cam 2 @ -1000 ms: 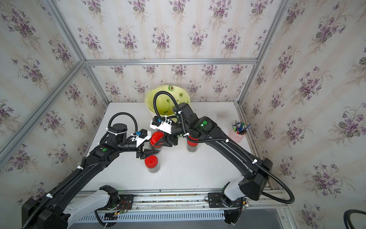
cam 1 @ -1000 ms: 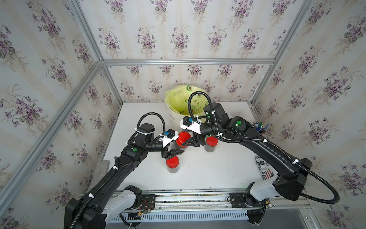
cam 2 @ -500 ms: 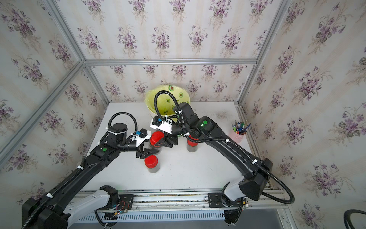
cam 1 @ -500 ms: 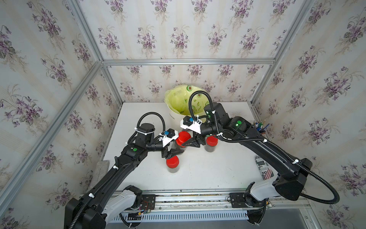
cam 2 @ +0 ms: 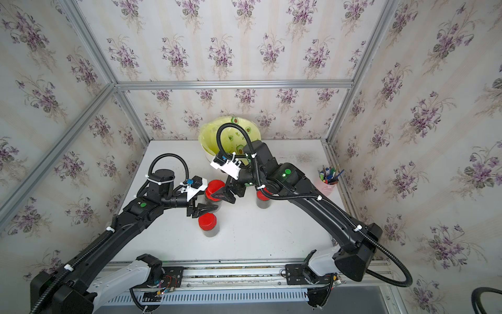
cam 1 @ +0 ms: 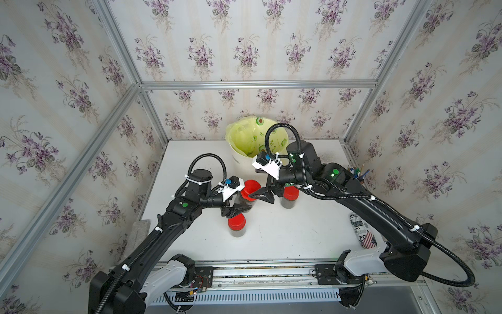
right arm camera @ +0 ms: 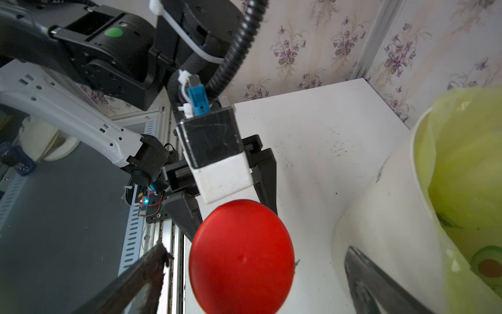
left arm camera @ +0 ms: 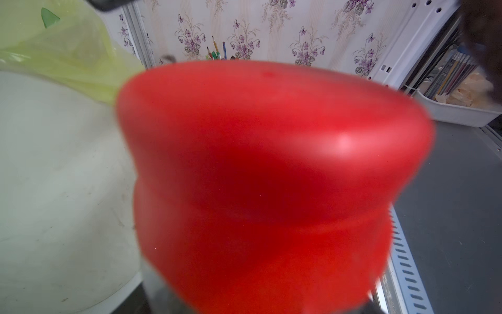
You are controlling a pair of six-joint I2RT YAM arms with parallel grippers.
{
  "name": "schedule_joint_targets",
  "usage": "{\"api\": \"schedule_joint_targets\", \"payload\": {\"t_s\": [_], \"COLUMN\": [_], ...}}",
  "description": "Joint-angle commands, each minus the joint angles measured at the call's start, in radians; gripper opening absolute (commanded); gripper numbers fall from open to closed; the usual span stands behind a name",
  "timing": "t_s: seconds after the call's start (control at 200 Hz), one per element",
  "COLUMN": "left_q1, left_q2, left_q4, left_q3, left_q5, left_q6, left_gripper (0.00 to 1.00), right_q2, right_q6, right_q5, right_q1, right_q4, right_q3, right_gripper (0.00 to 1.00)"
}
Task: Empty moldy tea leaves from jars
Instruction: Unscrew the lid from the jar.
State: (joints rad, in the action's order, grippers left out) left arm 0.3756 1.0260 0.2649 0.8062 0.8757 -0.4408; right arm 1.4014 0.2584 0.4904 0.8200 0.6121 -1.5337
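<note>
Three jars with red caps show in both top views. My left gripper [cam 1: 239, 208] is shut on the body of the middle jar [cam 1: 245, 199], well above the table; its red cap [left arm camera: 271, 176] fills the left wrist view and hides the fingers. My right gripper [right arm camera: 256, 250] is open, one finger on each side of that cap [right arm camera: 241, 255] with a gap on both sides. A second jar [cam 1: 237, 225] stands in front and a third jar [cam 1: 290, 197] stands under my right wrist. The moldy tea leaves [cam 1: 237, 233] show dark through the jar walls.
A cream bin [cam 1: 239, 160] lined with a yellow avocado-print bag stands at the back of the white table [cam 1: 285, 233]. A pink pen cup [cam 2: 327, 185] is at the right wall. A printed can [cam 1: 362, 233] lies front right, and a grey pad [cam 1: 140, 231] at the left edge.
My right gripper's jaws have spread wider apart beside the red cap and drawn back a little. My left gripper and the jar it holds have not moved.
</note>
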Motion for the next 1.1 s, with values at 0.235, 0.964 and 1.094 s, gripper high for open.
{"api": "schedule_joint_targets", "payload": {"t_s": [0.235, 0.964, 1.094], "left_q1": [0.0, 0.0, 0.001], "left_q2": [0.002, 0.006, 0.004], "left_q4": [-0.012, -0.011, -0.011], "left_q3": [0.008, 0.008, 0.008], "left_q5": [-0.023, -0.035, -0.034], "left_q6": [-0.006, -0.006, -0.006], "left_gripper": [0.46, 0.46, 0.46], "right_q2": [-0.044, 0.014, 0.023], "right_q6": [-0.391, -0.513, -0.512], "right_q5": [-0.214, -0.387, -0.396], "right_q1": [0.047, 0.151, 0.162], "right_q4": [0.003, -0.014, -0.015], "right_q3": [0.007, 0.021, 0.012], "right_gripper": [0.97, 0.88, 0.86]}}
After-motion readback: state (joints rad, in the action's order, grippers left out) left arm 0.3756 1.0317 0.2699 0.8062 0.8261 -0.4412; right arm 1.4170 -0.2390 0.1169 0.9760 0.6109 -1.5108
